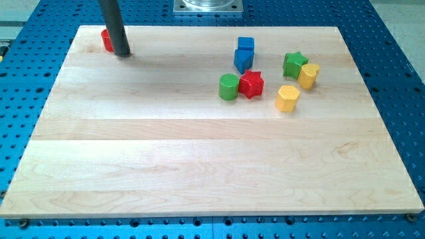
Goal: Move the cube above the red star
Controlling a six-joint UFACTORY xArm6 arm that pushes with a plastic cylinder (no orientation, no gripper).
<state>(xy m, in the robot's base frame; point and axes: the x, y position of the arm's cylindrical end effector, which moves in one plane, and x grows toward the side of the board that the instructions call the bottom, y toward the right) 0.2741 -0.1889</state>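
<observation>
The red star (252, 83) lies right of the board's centre, touching a green cylinder (229, 87) on its left. A blue cube (246, 44) sits above it near the view's top, with another blue block (243, 60) directly below the cube and just above the star. My tip (122, 52) is far off at the view's top left, touching a red block (106, 40) that the rod partly hides.
A green star (294, 64), a yellow block (309, 75) and a yellow hexagonal block (287, 98) cluster right of the red star. The wooden board (199, 166) lies on a blue perforated table.
</observation>
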